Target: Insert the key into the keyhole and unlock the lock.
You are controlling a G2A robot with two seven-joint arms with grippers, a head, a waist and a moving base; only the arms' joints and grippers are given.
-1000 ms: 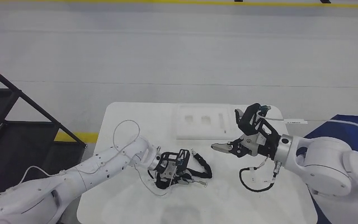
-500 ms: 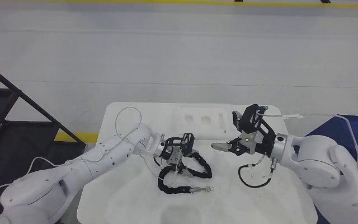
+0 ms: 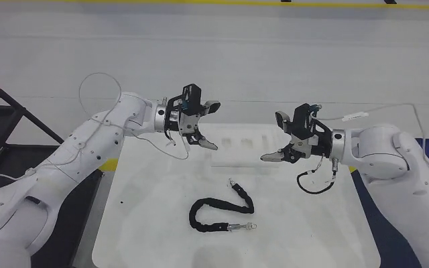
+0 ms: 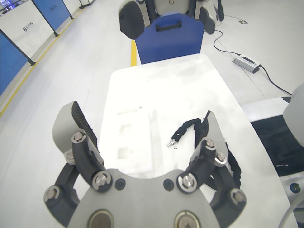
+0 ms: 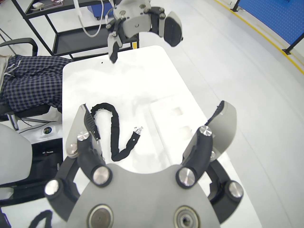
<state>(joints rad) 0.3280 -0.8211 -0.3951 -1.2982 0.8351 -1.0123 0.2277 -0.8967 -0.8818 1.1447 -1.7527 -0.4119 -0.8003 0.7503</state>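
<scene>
Jaws spread on both sides, nothing gripped. Chain lock (image 3: 192,216) is recorded lying loose on the table (image 3: 147,234), toward the near middle, its two metal-tipped ends apart; no separate key can be made out. White foam tray (image 3: 228,159) is noted just behind it. Left gripper (image 3: 210,124), down at the lock a second ago, has been lifted clear to the table's far-left edge. Right gripper (image 3: 275,139) is held raised over the tray's right end. With the ends separated and released, unlocking is judged complete.
</scene>
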